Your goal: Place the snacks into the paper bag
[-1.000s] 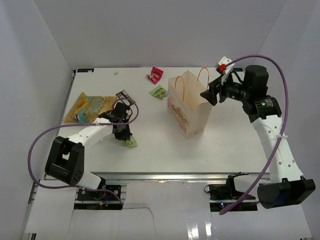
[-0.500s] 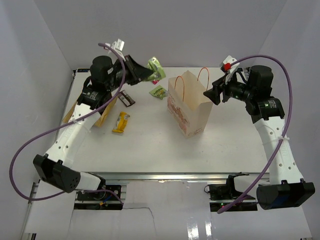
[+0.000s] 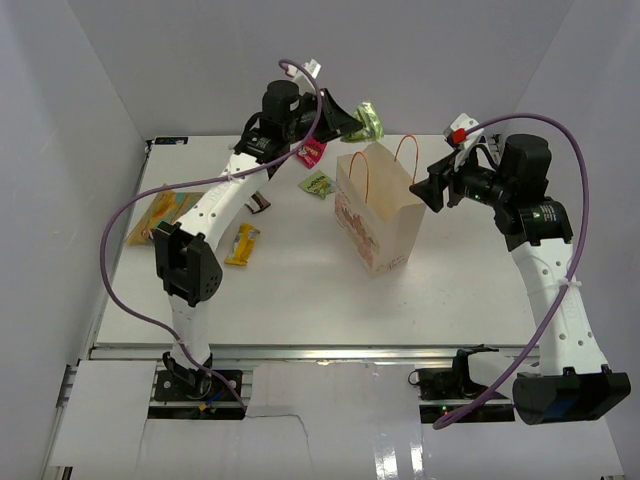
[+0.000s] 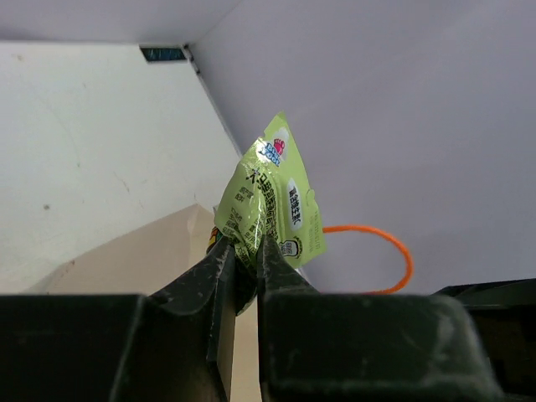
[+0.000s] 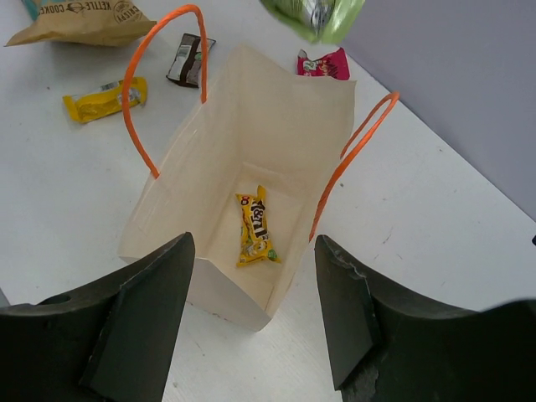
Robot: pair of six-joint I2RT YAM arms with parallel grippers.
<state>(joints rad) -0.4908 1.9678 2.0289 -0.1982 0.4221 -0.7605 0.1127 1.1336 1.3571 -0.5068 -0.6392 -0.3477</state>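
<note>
The paper bag (image 3: 385,215) stands upright mid-table with orange handles; the right wrist view looks into it (image 5: 251,126) and shows a yellow packet (image 5: 256,228) on its bottom. My left gripper (image 3: 350,122) is shut on a green packet (image 3: 370,121) and holds it high behind the bag's open top; the packet also shows in the left wrist view (image 4: 272,197) and at the top of the right wrist view (image 5: 314,17). My right gripper (image 3: 428,187) is open and empty, at the bag's right side near its rim.
On the table lie a magenta packet (image 3: 313,152), a green packet (image 3: 318,184), a dark brown packet (image 3: 258,202), a yellow packet (image 3: 242,243) and a large tan pouch (image 3: 160,216). White walls enclose the table on three sides.
My left arm picked the green packet off the table, lifted it and carried it right to above and behind the bag. The right gripper stayed beside the bag.
</note>
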